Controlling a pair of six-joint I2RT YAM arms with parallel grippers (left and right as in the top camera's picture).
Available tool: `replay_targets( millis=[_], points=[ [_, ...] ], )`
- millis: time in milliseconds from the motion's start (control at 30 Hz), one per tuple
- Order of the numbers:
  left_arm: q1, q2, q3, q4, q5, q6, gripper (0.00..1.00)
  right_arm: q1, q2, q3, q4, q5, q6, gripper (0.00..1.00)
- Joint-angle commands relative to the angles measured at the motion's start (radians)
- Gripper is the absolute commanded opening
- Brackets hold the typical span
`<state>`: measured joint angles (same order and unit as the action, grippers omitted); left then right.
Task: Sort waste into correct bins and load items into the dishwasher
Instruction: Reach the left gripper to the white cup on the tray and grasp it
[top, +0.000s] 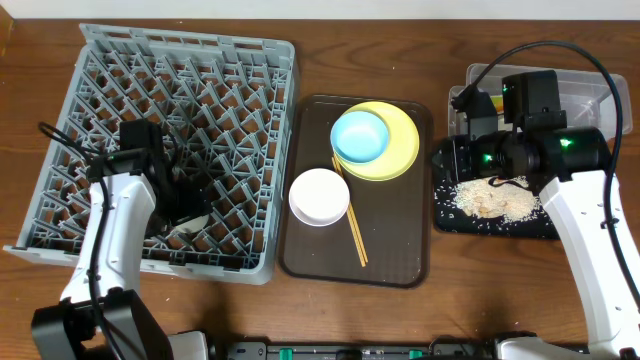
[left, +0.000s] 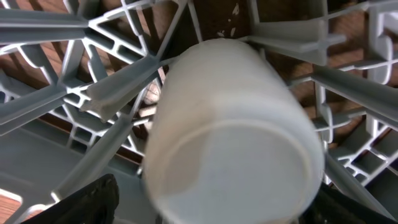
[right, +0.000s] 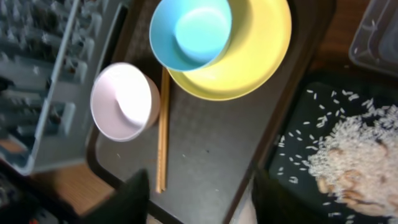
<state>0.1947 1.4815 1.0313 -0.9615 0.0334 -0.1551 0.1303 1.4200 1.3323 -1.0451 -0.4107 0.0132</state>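
My left gripper (top: 185, 205) reaches down into the grey dish rack (top: 110, 90). In the left wrist view a small white cup (left: 233, 143) lies base-up among the dividers between my spread fingers (left: 217, 214); the left finger stands apart from it. My right gripper (right: 205, 202) is open and empty above the gap between the brown serving tray (right: 211, 143) and the black tray (right: 292, 155), which holds rice and scraps (right: 354, 149). The light-blue bowl (top: 360, 137) sits on the yellow plate (top: 400, 150). The white bowl (top: 320, 196) and chopsticks (top: 352, 220) lie beside them. The wrapper is partly visible in the clear tub; the tissue is out of view.
The clear tub (top: 595, 90) stands behind the black tray (top: 445, 215) at the far right, partly under my right arm. The brown serving tray (top: 355, 265) lies between the rack and the bins. Cables trail over the rack's left side and the tub.
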Motion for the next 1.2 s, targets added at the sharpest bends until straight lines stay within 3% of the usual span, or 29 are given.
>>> replay_targets(
  millis=[0,67,267,367,533,867,1167],
  points=[
    [0.003,-0.067,0.043,-0.003,0.012,0.002,0.91,0.0,-0.002,0.018,-0.013,0.003,-0.019,0.68],
    [0.003,-0.113,0.06,-0.001,0.095,0.002,0.91,0.0,-0.002,0.018,-0.021,0.004,-0.021,0.73],
    [-0.021,-0.264,0.081,0.084,0.338,0.006,0.92,-0.018,-0.003,0.018,-0.058,0.194,0.017,0.72],
    [-0.102,-0.327,0.081,0.13,0.334,0.021,0.92,-0.054,-0.005,0.018,-0.09,0.328,0.087,0.73],
    [-0.317,-0.34,0.082,0.165,0.196,0.024,0.93,-0.124,-0.024,0.018,-0.1,0.343,0.098,0.75],
    [-0.717,-0.122,0.082,0.288,0.059,0.025,0.93,-0.163,-0.042,0.018,-0.115,0.343,0.098,0.8],
    [-0.869,0.177,0.082,0.38,0.059,0.025,0.93,-0.163,-0.042,0.018,-0.126,0.343,0.098,0.8]
  ],
)
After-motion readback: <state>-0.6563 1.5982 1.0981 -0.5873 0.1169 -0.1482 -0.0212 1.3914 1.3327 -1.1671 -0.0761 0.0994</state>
